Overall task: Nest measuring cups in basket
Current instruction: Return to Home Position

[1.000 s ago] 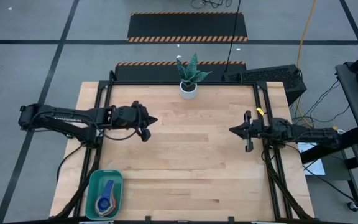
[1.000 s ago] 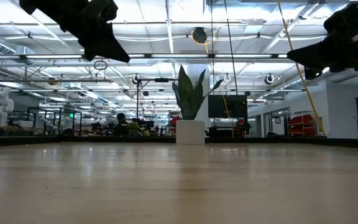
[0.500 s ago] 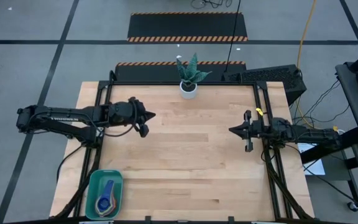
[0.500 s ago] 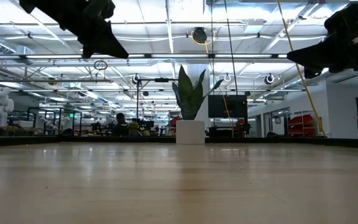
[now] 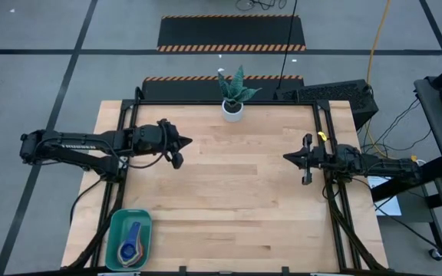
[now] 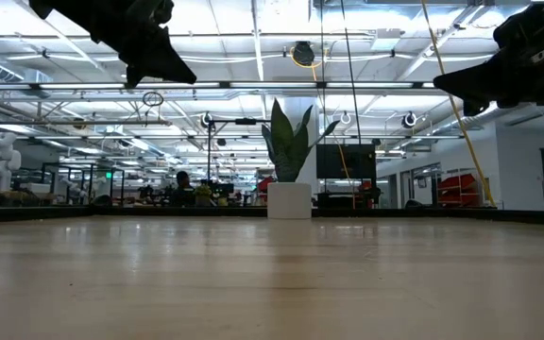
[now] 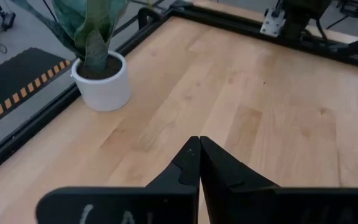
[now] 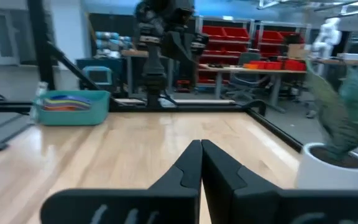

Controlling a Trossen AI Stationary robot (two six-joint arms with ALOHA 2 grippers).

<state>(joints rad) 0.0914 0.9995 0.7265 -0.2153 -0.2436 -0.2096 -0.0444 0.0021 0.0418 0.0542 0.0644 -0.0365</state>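
the measuring cups (image 5: 133, 244) are lying nested together inside the basket (image 5: 118, 227). the basket is sitting at the corner of the tabletop (image 5: 236, 192) on the left arm's side, on the edge opposite the plant, with its long axis running along the left edge.

the left pincer (image 5: 186, 142) is hovering over the left half of the tabletop, well apart from the basket. it is pointing toward the middle, fingers pressed together and gripping nothing. the basket is lying off to the side of its tip and back toward the arm's base, so this arm is the nearer one.

the right pincer (image 5: 286, 159) is hanging by the right edge, facing inward, also pinched together and carrying nothing.

nesting is looking finished, and i am judging that only settling the arms at rest is left. the white plant pot (image 5: 232, 112) is standing at the far edge, away from both arms, so nothing seems to be blocking them.
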